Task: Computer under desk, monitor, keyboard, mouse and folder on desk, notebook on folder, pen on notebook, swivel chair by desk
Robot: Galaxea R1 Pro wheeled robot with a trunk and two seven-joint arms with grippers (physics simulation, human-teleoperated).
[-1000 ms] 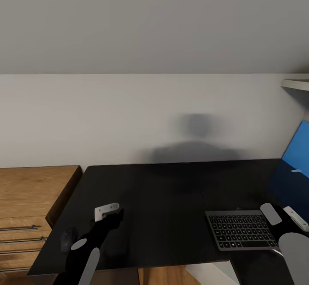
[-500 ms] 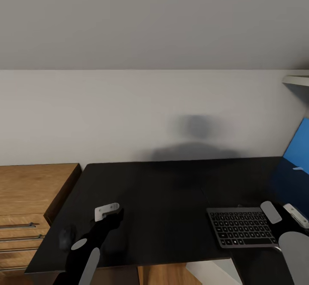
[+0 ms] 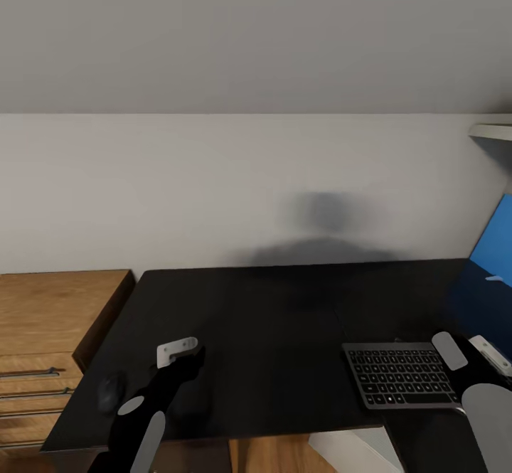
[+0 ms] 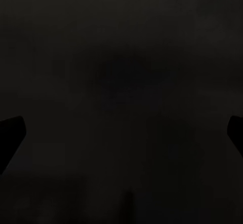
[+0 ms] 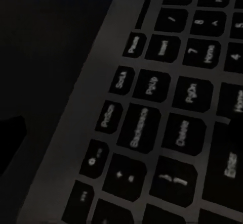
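Observation:
The black desk (image 3: 270, 331) spreads out below me against a white wall. The slim black keyboard (image 3: 402, 375) lies at its front right, and its pale-lettered keys (image 5: 152, 107) appear very close in the right wrist view. My right gripper (image 3: 469, 356) hovers at the keyboard's right end, open, one dark fingertip (image 5: 10, 143) showing. The small dark mouse (image 3: 110, 392) rests near the desk's front left corner. My left gripper (image 3: 186, 355) hangs over bare desk to the right of the mouse, open, its fingertips (image 4: 10, 138) spread wide over the dark top.
A light wooden drawer unit (image 3: 50, 331) stands against the desk's left side. A blue panel (image 3: 494, 249) rises at the right edge under a white shelf (image 3: 492, 131). Wooden floor (image 3: 274, 457) and a white pedestal (image 3: 355, 452) show below the desk's front edge.
The whole picture has slid up slightly, so the camera moved. Keyboard, mouse and both grippers keep their places relative to the desk.

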